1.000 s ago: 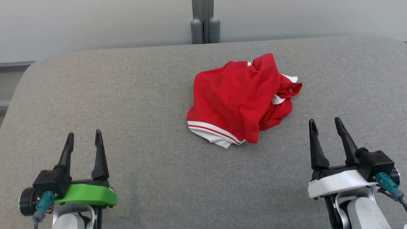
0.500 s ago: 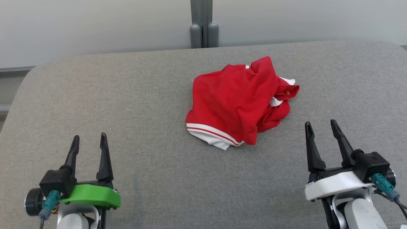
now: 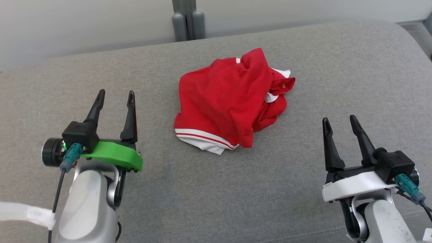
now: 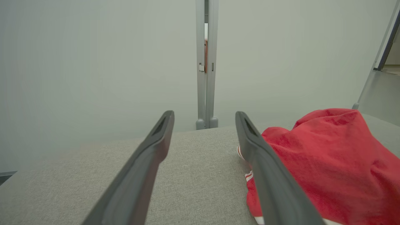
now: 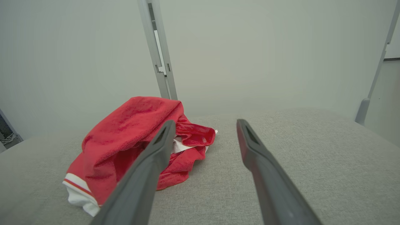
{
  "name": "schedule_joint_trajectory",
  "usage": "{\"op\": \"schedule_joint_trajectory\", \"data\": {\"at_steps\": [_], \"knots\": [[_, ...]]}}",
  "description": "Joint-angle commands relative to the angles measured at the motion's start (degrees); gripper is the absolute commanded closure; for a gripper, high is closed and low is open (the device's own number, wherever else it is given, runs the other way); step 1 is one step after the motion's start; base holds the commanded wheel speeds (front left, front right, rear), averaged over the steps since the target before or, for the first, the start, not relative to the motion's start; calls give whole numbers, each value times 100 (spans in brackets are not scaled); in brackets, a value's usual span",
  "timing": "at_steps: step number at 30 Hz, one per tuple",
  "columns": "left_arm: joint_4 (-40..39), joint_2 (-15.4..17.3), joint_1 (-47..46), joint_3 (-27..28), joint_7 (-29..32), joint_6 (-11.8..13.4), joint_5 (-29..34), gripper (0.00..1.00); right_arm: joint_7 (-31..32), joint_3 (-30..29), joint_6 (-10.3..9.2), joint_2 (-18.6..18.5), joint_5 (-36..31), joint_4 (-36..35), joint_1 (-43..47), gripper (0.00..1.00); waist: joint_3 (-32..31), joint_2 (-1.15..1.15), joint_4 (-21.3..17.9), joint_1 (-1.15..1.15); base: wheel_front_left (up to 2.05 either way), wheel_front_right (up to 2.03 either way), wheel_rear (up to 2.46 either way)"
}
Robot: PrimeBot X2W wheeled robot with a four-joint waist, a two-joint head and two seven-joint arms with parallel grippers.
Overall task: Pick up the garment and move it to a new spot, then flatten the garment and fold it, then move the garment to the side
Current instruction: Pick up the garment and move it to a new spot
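My left pincer (image 3: 116, 92) sits at the left of the head view, a little above mid-height, its two dark fingers spread apart with nothing between them. It rides on a green bracket (image 3: 114, 157), and my pale forearm runs down to the bottom edge. My right pincer (image 3: 339, 118) is at the lower right on a white bracket (image 3: 354, 189), also spread wide and empty, tips pointing up the frame.

The garment (image 3: 229, 101) lies in a crumpled heap just above the centre of the head view, on the grey padded surface (image 3: 202, 195) that covers most of the frame. It is red, with a white band and a thin red stripe along the hem (image 3: 206, 140) at its lower left edge. A bit of white cloth and a red fold stick out at its upper right. It lies between my two pincers and higher in the frame than both. The left one is near its left edge but not touching, and the right one is well apart from it.

In the left wrist view my fingers (image 4: 150, 162) rise from the bottom edge. The red heap fills the lower right of that frame, partly behind the right-hand finger. In the right wrist view the heap sits at centre left, with the left-hand finger crossing in front of it. I cannot tell from either view how close the tips are.

A grey post (image 3: 188, 20) stands at the top of the head view, left of centre, against a pale wall (image 3: 84, 23).
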Motion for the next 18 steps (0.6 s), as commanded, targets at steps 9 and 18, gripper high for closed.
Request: {"op": "schedule_joint_trajectory", "data": {"at_steps": [9, 18], "knots": [[1208, 188, -888, -590, 5, -40, -34, 0, -19, -48, -4, -10, 117, -47, -290, 0, 709, 0, -686, 0, 0, 0, 0], [2387, 204, -1017, -1177, 2, -38, -320, 0, -20, -106, -4, -10, 159, -25, -363, 0, 834, 0, -834, 0, 0, 0, 0]]}}
